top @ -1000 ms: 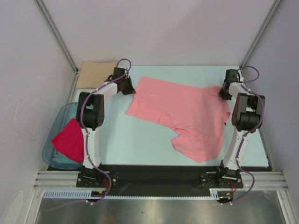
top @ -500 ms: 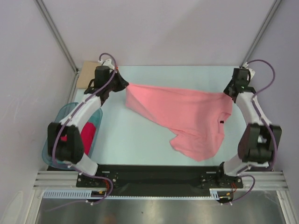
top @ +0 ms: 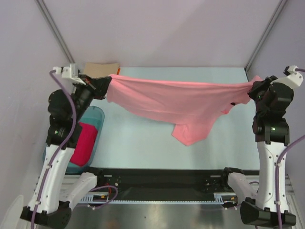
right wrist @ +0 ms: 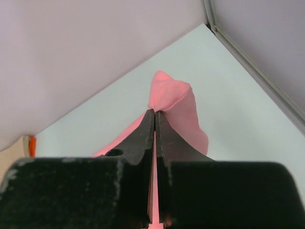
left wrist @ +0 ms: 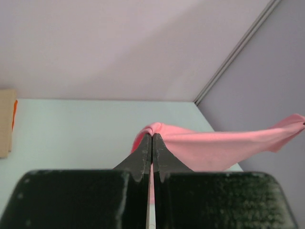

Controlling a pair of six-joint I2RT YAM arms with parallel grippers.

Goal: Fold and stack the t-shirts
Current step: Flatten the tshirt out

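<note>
A salmon-pink t-shirt (top: 181, 102) hangs stretched in the air between both raised arms, its lower part sagging toward the table. My left gripper (top: 108, 83) is shut on its left end, seen in the left wrist view (left wrist: 152, 135) with pink cloth (left wrist: 224, 148) bunched at the tips. My right gripper (top: 252, 91) is shut on its right end, seen in the right wrist view (right wrist: 155, 112) with cloth (right wrist: 174, 102) past the tips. A small dark label (top: 233, 103) shows near the right end. A folded tan shirt (top: 100, 69) lies at the back left. A crimson-pink shirt (top: 82, 148) sits in the tub.
A translucent teal plastic tub (top: 95, 117) stands at the left table edge beside the left arm. An orange edge (left wrist: 14, 113) shows on the tan pile. Grey walls and metal frame posts (top: 264, 36) close in the pale table (top: 138, 138).
Both arms have risen and spread apart, lifting the salmon-pink shirt off the table and stretching it taut; only its lower flap still hangs low.
</note>
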